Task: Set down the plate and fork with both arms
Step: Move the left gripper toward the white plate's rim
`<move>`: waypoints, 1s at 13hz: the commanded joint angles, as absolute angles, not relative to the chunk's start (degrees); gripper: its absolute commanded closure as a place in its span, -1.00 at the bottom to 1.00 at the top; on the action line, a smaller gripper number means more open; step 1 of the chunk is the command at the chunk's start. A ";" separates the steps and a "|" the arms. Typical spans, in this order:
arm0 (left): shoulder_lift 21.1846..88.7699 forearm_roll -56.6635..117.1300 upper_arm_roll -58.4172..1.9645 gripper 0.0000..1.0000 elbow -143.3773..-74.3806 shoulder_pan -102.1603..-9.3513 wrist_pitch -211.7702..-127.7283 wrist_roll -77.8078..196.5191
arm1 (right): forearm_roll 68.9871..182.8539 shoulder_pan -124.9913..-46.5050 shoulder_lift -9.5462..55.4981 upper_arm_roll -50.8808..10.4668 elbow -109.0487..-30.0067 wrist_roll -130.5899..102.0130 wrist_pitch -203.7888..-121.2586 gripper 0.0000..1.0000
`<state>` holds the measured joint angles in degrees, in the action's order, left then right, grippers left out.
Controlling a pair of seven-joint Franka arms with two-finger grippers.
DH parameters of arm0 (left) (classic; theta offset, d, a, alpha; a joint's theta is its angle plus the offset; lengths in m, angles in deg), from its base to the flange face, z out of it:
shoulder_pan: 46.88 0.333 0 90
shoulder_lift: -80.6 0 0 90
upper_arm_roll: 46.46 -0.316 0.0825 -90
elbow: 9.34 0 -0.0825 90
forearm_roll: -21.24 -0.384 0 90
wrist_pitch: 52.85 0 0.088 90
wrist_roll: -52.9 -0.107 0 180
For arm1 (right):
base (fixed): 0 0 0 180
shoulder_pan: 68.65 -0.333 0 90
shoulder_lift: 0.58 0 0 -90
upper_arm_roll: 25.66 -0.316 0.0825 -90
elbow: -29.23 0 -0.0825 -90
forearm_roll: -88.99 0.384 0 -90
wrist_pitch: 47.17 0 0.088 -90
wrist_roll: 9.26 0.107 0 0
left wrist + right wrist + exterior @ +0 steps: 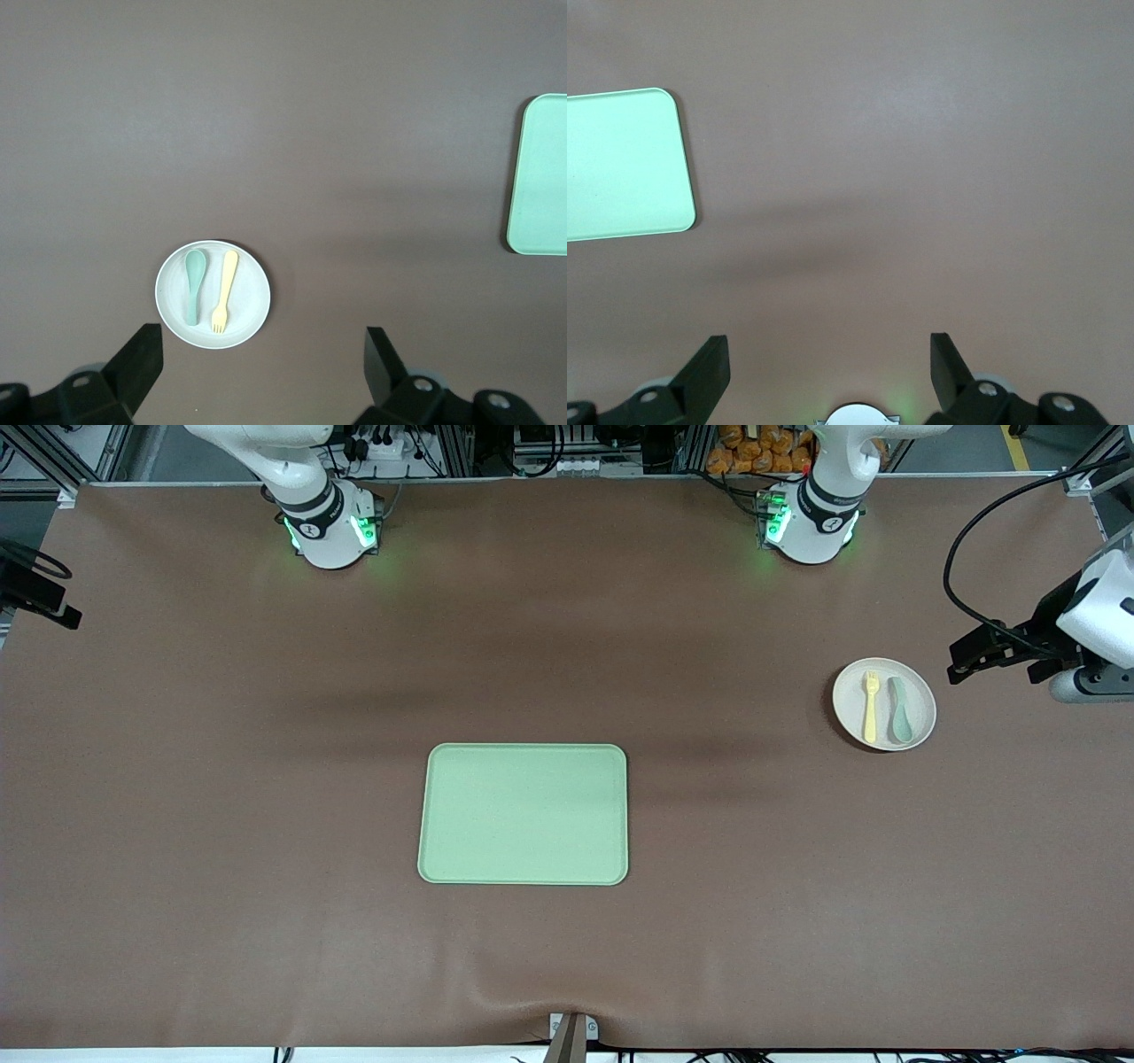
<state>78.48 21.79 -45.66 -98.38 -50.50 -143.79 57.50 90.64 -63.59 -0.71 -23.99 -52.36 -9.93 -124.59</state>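
The small cream plate [852, 701] lies on the brown table toward the left arm's end. On it, side by side, lie the pale yellow fork [871, 707] and a grey-green spoon [900, 710]. In the left wrist view the plate [252, 299] and fork [224, 301] show well below the hand. My left gripper [961, 657] hangs open and empty [263, 336], high over the table just past the plate at that end. Over the right arm's end, my right gripper [62, 613] is also up in the air, open and empty [830, 350].
A rectangular pale green tray [523, 815] lies in the middle of the table, nearer the front camera than the plate; its edge shows in both wrist views [539, 177] [620, 164]. The two green-lit bases [330, 530] [808, 524] stand along the table's back edge.
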 commanded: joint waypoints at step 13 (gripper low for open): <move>70.41 25.71 -45.59 -1.00 -101.88 -41.71 -144.16 52.30 | 91.54 -62.59 -0.93 -25.04 -52.95 -9.52 -124.25 -1.00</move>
<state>70.56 23.09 -45.85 -100.54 -44.03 -143.76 54.01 90.64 -63.58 -0.64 -24.24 -52.66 -9.93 -124.54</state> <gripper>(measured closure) 0.000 0.000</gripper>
